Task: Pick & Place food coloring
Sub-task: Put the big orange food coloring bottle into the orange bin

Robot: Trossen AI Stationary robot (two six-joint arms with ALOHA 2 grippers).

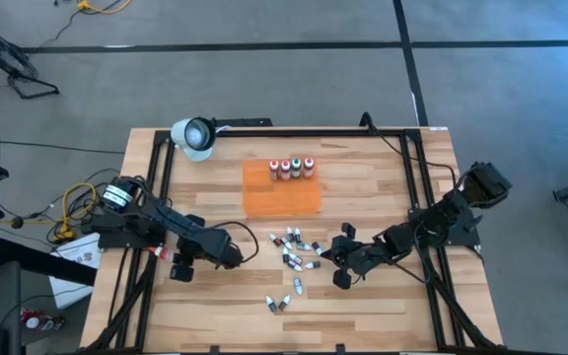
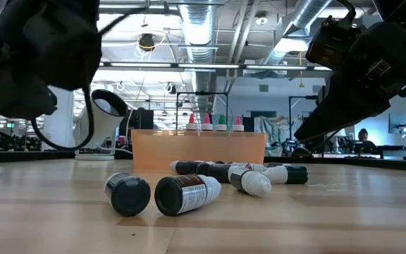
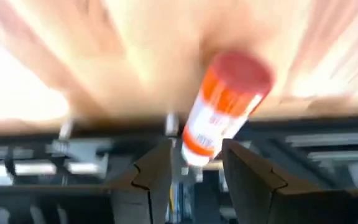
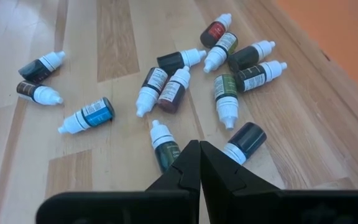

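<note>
A: In the left wrist view the orange bottle (image 3: pixel 225 106) between the fingers (image 3: pixel 151 180) is blurred. Can you read its label?

B: No, the print is smeared, and its lower end shows between the fingers. The wood beyond it is washed out too.

A: From overhead, the four upright bottles (image 1: pixel 292 167) on the orange tray (image 1: pixel 280 197)?

B: Too small to tell labels apart. The left gripper (image 1: pixel 180 264) shows only as a dark mass there.

A: And at table height?

B: Both arms are cut off by the top edge, and the tray hides the upright bottles' bodies.
</note>
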